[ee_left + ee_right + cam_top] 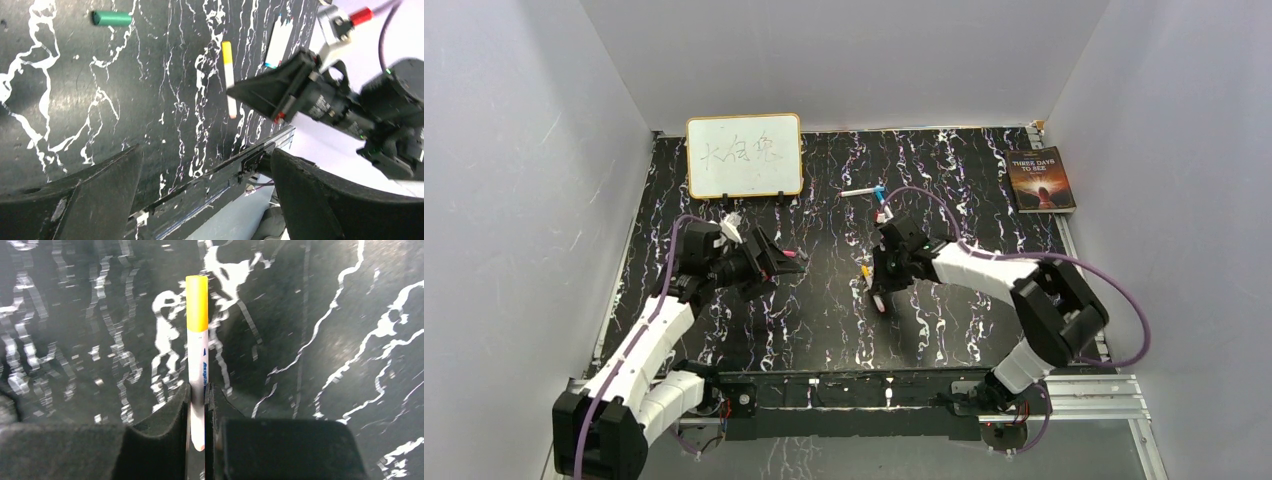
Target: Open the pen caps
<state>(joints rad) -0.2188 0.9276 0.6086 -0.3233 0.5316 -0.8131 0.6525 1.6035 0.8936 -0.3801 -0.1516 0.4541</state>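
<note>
Where the right gripper (199,395) is concerned, its jaws are pressed together on the white barrel of the pen (196,365), near its tail end. The orange-yellow cap (197,302) is carried well ahead of the fingertips and is not yet off.

Left gripper (206,152): jaws spread wide, nothing between them. The held pen is seen beyond their opening.

Step judged in hand: cap to be pulled off. It is best done with the barrel clamped firmly, the open left jaws closed on the coloured part only, and the cap drawn straight along the pen's axis without bending.

Writing: blue print along the barrel appears to begin "Acryl"; the rest is hidden by the jaws.

Further out:
- A green cap (111,18) lies loose.
- A whiteboard (744,155) bears handwritten characters, not read with confidence.
- A book (1041,180) is titled "THREE DAYS TO SEE".
</note>
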